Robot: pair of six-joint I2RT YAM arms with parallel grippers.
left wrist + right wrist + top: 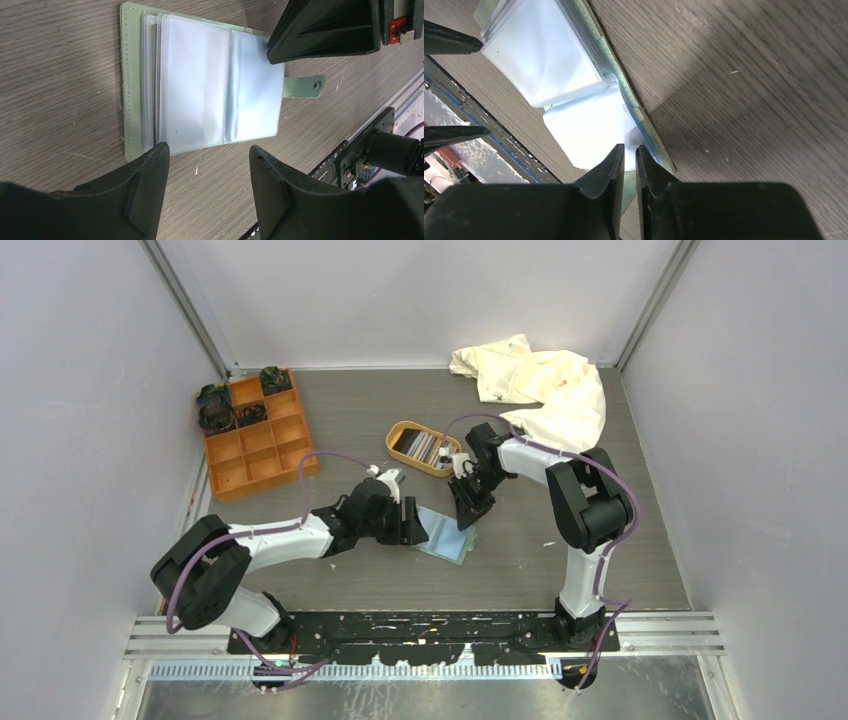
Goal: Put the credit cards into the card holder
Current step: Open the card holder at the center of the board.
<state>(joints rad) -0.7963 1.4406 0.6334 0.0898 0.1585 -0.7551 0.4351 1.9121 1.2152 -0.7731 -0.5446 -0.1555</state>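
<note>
The card holder (200, 85) lay open, sleeves bare; the credit cards (424, 447) all waited in the tan tray (393, 436). The left gripper (208, 149) hovered spread beside the holder. The right gripper (630, 148) was nearly pressed together on a sleeve (pinching it or not, unclear).

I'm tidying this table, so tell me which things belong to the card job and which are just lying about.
For the job: card holder, lying open; credit cards, in the tan tray.
Lying about: orange compartment box; white cloth.
</note>
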